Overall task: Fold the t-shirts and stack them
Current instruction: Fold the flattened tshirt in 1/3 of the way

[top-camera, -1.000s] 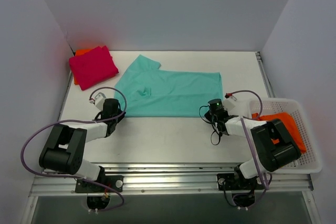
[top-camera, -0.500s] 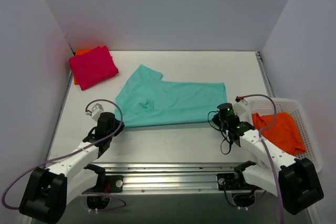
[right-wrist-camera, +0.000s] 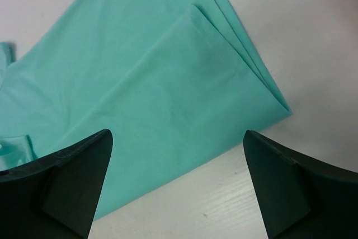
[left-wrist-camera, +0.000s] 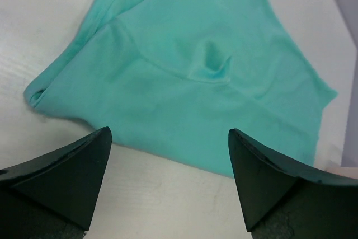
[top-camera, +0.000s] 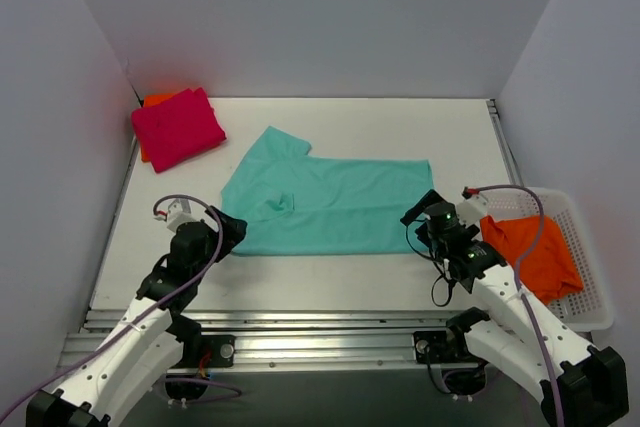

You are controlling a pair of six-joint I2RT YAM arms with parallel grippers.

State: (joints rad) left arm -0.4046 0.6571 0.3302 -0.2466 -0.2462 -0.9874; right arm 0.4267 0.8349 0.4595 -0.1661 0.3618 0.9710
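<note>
The teal t-shirt (top-camera: 330,202) lies flat in the middle of the table, folded lengthwise, one sleeve toward the far left. My left gripper (top-camera: 229,227) stands open just off its near left corner, with nothing between the fingers. In the left wrist view the teal t-shirt (left-wrist-camera: 184,76) fills the space ahead of the left gripper (left-wrist-camera: 170,183). My right gripper (top-camera: 420,208) is open beside the near right corner. In the right wrist view the layered teal t-shirt (right-wrist-camera: 145,93) lies ahead of the right gripper (right-wrist-camera: 176,186). A folded magenta t-shirt (top-camera: 178,127) rests on an orange one (top-camera: 152,100) at the far left.
A white basket (top-camera: 590,297) at the right table edge holds a loose orange t-shirt (top-camera: 530,252). Grey walls close in the table on the left, right and back. Bare tabletop (top-camera: 330,277) runs between the teal shirt and the arm bases.
Both grippers were shut at the teal shirt's near corners and drew it slightly nearer. Now both have opened, let go and sit back from its edge.
</note>
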